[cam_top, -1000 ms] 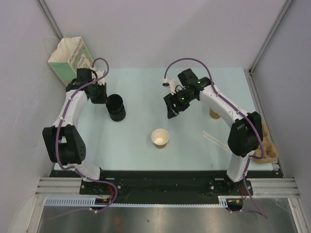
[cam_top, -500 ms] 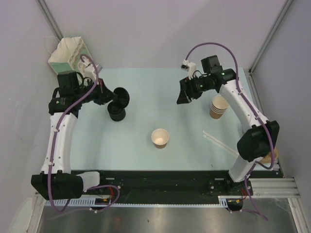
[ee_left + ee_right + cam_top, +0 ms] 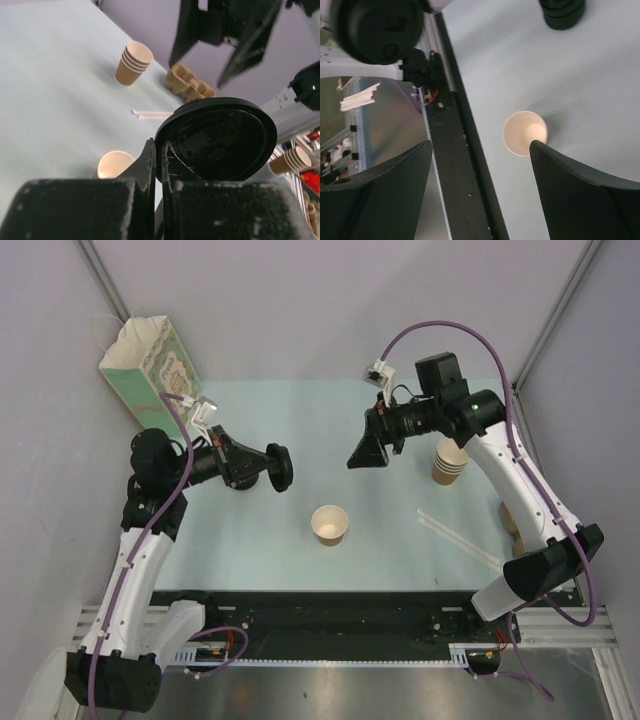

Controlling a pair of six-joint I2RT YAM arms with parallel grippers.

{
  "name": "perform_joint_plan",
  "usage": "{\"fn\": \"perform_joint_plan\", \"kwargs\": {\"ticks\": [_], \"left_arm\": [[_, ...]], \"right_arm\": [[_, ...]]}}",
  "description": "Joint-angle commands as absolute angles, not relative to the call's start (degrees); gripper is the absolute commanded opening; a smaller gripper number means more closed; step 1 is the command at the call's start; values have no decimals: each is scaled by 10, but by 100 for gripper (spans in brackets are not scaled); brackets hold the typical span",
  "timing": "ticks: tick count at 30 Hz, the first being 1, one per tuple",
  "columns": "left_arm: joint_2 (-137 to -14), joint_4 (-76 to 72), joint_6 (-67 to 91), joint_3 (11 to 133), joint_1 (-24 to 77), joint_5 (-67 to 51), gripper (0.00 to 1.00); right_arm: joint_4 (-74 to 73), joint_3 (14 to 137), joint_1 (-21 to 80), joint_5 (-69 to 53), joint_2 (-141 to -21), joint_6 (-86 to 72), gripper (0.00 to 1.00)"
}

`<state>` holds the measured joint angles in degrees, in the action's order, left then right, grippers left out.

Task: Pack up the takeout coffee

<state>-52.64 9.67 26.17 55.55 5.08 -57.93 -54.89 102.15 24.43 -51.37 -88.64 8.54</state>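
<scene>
Your left gripper (image 3: 159, 152) pinches the black lid (image 3: 217, 140); your right gripper (image 3: 481, 145) hangs spread. Handover comes next: pass it to the right gripper.

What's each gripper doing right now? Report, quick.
Left gripper: shut on a black lid, pinched at its rim.
Right gripper: open, holding nothing.

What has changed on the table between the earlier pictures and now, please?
The left end effector, shut on a black lid, lifted it off the lid stack and carried it right, toward the open cup. The right arm swung outward, uncovering the cup stack; the right end effector, open, shifted only slightly. The open cup, cup stack and paper bag stayed put.
</scene>
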Motion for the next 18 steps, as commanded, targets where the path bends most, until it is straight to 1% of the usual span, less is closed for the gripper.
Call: {"fn": "perform_joint_plan", "kwargs": {"ticks": [1,2,5,6,9,11,14,18], "left_arm": [[-512,-36,362,523,57,-498,0],[-499,-30,342,524,60,-444,0],[-492,-5,300,536,77,-362,0],[-494,26,287,542,95,-319,0],[-504,65,242,562,134,-263,0],[-505,79,222,570,155,-243,0],[-512,101,196,584,172,-207,0],[-525,126,163,606,190,-165,0]], "right_arm": [[-512,1027,276,-569,-857,41,84],[-504,1027,274,-574,-862,35,84],[-490,1031,272,-591,-868,12,84],[-488,1034,272,-596,-874,8,84],[-489,1060,286,-571,-889,8,86],[-497,1081,304,-531,-897,20,89],[-496,1101,322,-497,-917,20,89],[-495,1115,332,-493,-936,21,89]]}}
